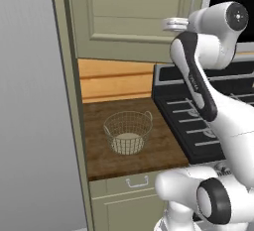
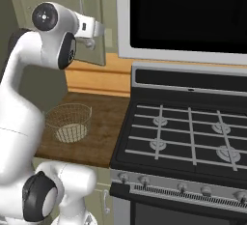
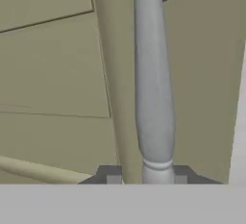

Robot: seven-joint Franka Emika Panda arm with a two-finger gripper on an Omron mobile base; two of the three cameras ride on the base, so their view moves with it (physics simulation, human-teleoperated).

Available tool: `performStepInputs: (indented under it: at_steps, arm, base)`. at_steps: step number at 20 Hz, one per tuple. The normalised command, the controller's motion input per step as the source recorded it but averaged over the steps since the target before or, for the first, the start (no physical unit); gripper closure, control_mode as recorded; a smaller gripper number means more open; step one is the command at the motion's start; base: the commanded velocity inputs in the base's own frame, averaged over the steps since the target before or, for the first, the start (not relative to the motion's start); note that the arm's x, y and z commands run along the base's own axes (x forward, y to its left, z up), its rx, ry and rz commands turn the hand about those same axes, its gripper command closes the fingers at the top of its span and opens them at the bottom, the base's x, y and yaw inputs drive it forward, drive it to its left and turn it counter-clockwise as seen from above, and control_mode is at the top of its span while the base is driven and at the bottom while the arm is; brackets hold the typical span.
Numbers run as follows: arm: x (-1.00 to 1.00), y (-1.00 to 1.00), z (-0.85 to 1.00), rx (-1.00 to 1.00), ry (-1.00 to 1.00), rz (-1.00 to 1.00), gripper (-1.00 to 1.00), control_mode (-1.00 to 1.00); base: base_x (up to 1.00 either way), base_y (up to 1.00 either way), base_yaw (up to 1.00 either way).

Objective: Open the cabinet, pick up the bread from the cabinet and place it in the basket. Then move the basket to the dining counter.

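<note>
Where the arm reaches up to the cabinet (image 1: 129, 12), you have the gripper (image 3: 146, 177) closed down narrow on the handle (image 3: 153, 88). In the hand view the silver bar runs straight down between the two dark fingertips (image 3: 111, 175), one on each side of it and pressed close against its lower end. The door behind the handle stands out from the frame, so the cabinet is already partly open. The basket (image 1: 128, 132) sits below the cabinet on the short wooden worktop (image 1: 99, 155), well apart from the gripper, with nothing in it that you can see but its pale base. The stove (image 2: 193, 132) stands just beside that worktop, under the dark panel next to the cabinet.
</note>
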Motion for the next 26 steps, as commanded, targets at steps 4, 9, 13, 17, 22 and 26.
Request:
performStepInputs:
  at_steps: [4,9,13,17,22,26]
  arm:
    - [-1.0,0.98,-0.12,0.01,0.0,0.09,1.0,-1.0]
    - [-1.0,0.72,-0.04,0.01,0.0,0.06,-1.0,-1.0]
    - [-1.0,-0.44,0.08,0.18,-0.01,0.01,-1.0,-1.0]
    - [-0.8,-0.9,0.08,0.3,0.0,0.02,-1.0,-1.0]
    - [-0.02,-1.0,0.03,0.43,0.09,0.05,-1.0,-1.0]
    - [0.92,-0.66,-0.12,0.39,0.22,0.16,-1.0,-1.0]
  base:
    - [0.0,0.0,0.0]
    - [0.0,0.0,0.0]
    - [0.0,0.0,0.0]
    - [0.0,0.0,0.0]
    - [0.0,0.0,0.0]
    - [0.0,0.0,0.0]
